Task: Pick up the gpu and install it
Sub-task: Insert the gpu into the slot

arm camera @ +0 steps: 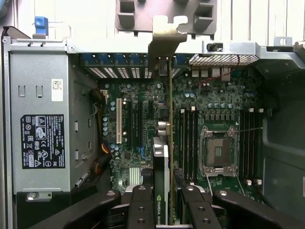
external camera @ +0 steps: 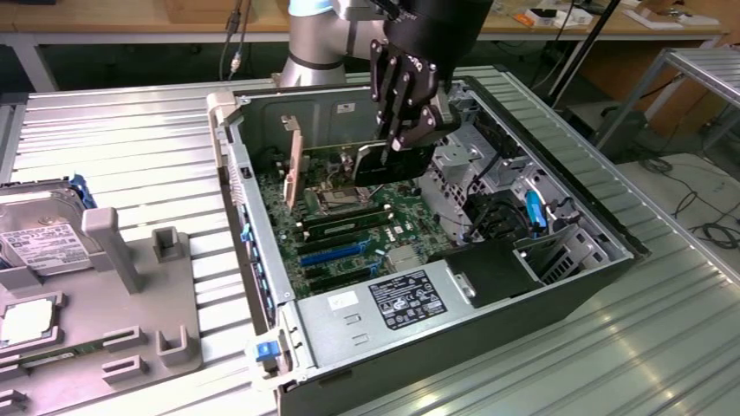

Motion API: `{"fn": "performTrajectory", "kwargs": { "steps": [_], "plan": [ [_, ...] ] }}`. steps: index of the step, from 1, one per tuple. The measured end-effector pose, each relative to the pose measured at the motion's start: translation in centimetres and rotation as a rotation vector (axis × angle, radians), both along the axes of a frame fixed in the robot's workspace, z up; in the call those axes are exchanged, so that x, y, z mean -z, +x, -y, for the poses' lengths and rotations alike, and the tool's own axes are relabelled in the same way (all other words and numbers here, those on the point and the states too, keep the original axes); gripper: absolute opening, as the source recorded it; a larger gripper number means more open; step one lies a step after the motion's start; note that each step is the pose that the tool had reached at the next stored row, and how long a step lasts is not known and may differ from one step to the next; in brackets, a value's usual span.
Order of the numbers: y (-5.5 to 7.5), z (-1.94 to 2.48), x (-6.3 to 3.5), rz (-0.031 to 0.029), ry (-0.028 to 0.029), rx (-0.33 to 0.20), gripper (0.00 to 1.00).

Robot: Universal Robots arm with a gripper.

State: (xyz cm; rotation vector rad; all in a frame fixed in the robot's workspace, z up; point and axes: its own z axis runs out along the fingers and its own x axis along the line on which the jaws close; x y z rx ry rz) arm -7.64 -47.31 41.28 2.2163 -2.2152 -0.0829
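Note:
The gpu (external camera: 387,163) is a green card with a black cooler and a tan metal end bracket (external camera: 294,156). It stands on edge inside the open computer case (external camera: 601,260), over the motherboard (external camera: 347,217). My gripper (external camera: 405,143) comes down from above and is shut on the cooler end of the card. In the wrist view the gpu (arm camera: 164,157) appears edge-on between my fingers (arm camera: 142,200). Its bracket (arm camera: 166,36) stops short of the rear slot openings of the case. The card's lower edge touches no slot.
A power supply (external camera: 399,299) with a black label fills the near end of the case. Next to the card are the empty CPU socket (arm camera: 218,152) and memory sticks (external camera: 335,227). On the exterior view's left, a grey fixture tray (external camera: 116,251) carries a hard drive (external camera: 41,234).

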Motion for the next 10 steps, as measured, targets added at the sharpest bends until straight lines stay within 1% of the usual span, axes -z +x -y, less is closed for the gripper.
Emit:
{"fn": "performTrajectory", "kwargs": {
  "steps": [7, 10],
  "plan": [
    [0.0, -0.04, 0.09, 0.0001, 0.0006, 0.0, 0.27],
    [0.01, -0.31, 0.35, 0.0, 0.0004, 0.0, 0.27]
  ]
}}
